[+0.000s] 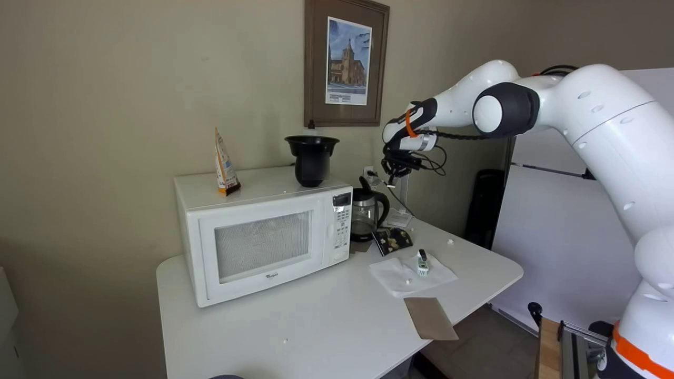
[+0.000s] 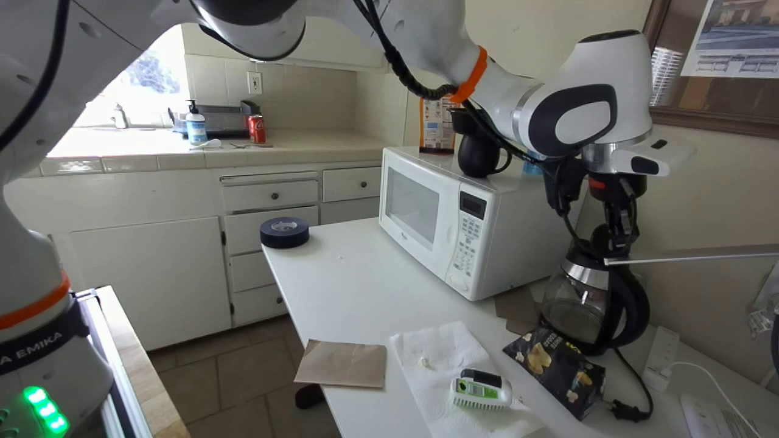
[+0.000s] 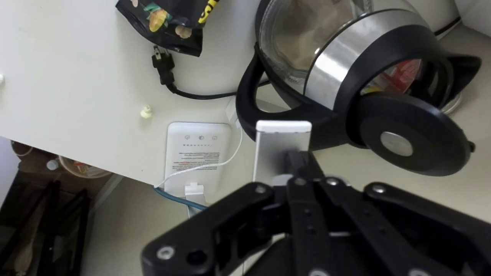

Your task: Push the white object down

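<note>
The white object appears to be a flat lamp arm (image 3: 283,127) with a white end, in the wrist view. In an exterior view it is a thin bar (image 2: 694,255), nearly level, reaching in from the right. Its white base (image 3: 197,147) with printed text lies on the table. My gripper (image 3: 303,159) has its fingers together over the arm near its white end. In an exterior view the fingertips (image 2: 619,248) are right at the top side of the bar's free end. I cannot tell whether they touch it. Nothing shows between the fingers.
A glass kettle (image 2: 578,304) with its lid open stands close by, under the gripper. A black snack bag (image 2: 557,371), a brush (image 2: 481,389) on a paper towel (image 2: 426,347) and a microwave (image 1: 263,237) are on the table. A framed picture (image 1: 316,63) hangs behind.
</note>
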Tool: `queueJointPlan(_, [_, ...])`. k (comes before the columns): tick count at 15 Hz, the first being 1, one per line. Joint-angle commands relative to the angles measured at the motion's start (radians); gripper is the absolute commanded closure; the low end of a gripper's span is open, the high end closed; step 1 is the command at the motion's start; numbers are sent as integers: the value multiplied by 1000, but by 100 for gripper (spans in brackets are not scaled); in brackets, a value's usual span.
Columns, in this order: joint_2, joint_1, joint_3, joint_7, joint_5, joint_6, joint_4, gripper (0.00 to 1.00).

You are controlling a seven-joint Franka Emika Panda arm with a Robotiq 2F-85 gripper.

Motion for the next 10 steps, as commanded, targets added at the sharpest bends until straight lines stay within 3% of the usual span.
queueJointPlan(1, [140, 14, -58, 136, -33, -76, 157, 100])
queueJointPlan(10, [397, -52, -101, 331, -29, -279, 530, 100])
